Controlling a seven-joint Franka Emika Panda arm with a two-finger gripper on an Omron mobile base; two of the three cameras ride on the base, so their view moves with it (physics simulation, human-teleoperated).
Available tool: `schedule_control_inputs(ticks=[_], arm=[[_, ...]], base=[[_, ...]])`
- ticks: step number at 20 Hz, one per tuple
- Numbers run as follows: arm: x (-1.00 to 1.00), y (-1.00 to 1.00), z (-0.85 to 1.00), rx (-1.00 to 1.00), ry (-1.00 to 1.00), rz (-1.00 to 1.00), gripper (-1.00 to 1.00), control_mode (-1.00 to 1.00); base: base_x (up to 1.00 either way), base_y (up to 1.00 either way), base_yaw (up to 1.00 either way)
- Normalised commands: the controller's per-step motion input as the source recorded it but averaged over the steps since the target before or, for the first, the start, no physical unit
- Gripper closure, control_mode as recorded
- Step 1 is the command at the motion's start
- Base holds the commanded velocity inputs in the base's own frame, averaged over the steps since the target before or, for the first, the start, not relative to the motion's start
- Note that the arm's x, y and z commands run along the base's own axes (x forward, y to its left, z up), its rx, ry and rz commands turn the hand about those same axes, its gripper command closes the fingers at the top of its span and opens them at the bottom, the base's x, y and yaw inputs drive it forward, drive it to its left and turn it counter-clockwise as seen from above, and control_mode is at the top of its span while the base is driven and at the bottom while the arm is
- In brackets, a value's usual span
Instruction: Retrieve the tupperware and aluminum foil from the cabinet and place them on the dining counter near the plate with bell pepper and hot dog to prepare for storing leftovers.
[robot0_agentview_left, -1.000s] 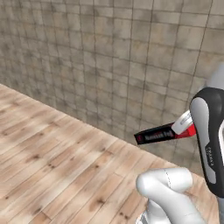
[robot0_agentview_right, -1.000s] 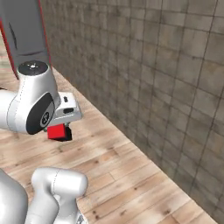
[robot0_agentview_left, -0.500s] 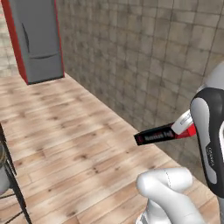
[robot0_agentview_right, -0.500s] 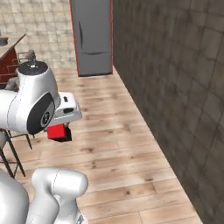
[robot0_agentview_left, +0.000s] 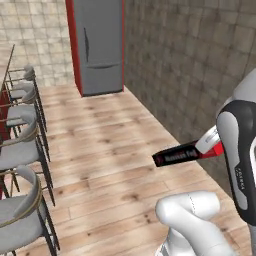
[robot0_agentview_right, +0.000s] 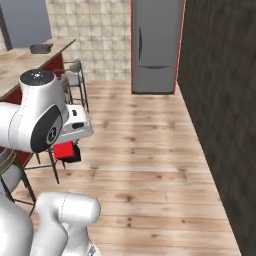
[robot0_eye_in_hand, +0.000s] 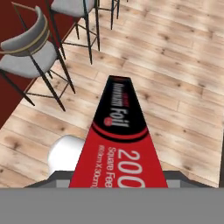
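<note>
The aluminum foil (robot0_agentview_left: 181, 154) is a long black box with one red end, held level above the wood floor. My gripper (robot0_agentview_left: 209, 146) is shut on its red end. From the right side, the gripper (robot0_agentview_right: 70, 141) shows the box's red end (robot0_agentview_right: 67, 151) below the white hand. In the hand view the aluminum foil (robot0_eye_in_hand: 120, 131) runs away from the camera between the fingertips. The dining counter (robot0_agentview_right: 27, 65), beige marble on a red base, lies to the left. A small dark grey tub (robot0_agentview_right: 41, 48), seemingly the tupperware, sits at its far end. Cabinet, plate, bell pepper and hot dog are out of view.
Grey-seated stools (robot0_agentview_left: 20, 150) line the counter's side, and they also show as stools (robot0_agentview_right: 75, 70) and stools (robot0_eye_in_hand: 26, 43). A grey fridge (robot0_agentview_left: 100, 45) in a red frame stands at the far wall. A dark tiled wall (robot0_agentview_right: 220, 100) runs along the right. Wood floor lies between.
The whole scene has swung as the base turned: the fridge, stools and counter have come into view. The foil box stays in the gripper the same way.
</note>
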Motion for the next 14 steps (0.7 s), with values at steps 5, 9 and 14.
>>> schedule_control_inputs(ticks=[5, 9, 14], arm=[[0.0, 0.0, 0.0, 0.0, 0.0, 0.0, 1.0, 1.0], [0.0, 0.0, 0.0, 0.0, 0.0, 0.0, 1.0, 1.0], [0.0, 0.0, 0.0, 0.0, 0.0, 0.0, 1.0, 1.0]], base=[[1.0, -0.2, 0.32], [1.0, -0.21, 0.31], [1.0, -0.2, 0.33]])
